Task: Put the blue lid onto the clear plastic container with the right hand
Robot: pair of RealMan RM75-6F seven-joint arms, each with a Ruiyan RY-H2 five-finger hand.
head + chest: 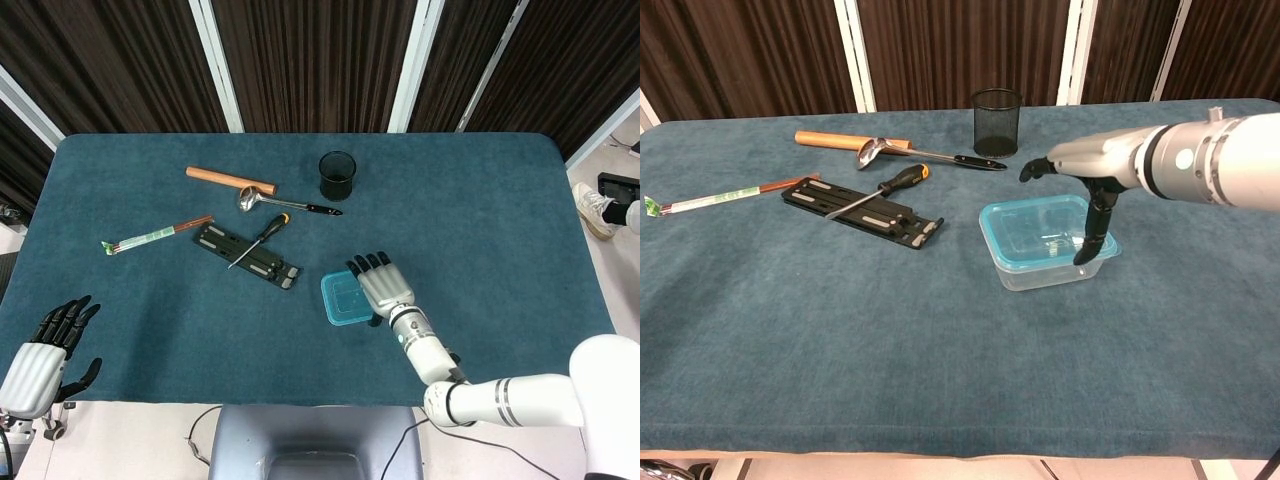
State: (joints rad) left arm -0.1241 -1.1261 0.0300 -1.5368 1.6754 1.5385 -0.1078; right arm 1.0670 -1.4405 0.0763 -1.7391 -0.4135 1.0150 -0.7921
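Note:
The blue lid (1033, 226) lies on top of the clear plastic container (1050, 273), which stands on the teal table right of centre. From the head view the blue lid (343, 299) hides the container. My right hand (1087, 164) hovers flat over the lid's right half, fingers spread. Its thumb points down against the container's right edge, and the hand grips nothing. Seen from above, the right hand (385, 287) covers the lid's right side. My left hand (45, 350) hangs off the table's front left corner, fingers apart and empty.
A black mesh cup (997, 121) stands behind the container. To the left lie a ladle (285, 203), a wooden rod (230, 180), a screwdriver (260, 238) on a black plate (247, 257), and a green-wrapped stick (155, 235).

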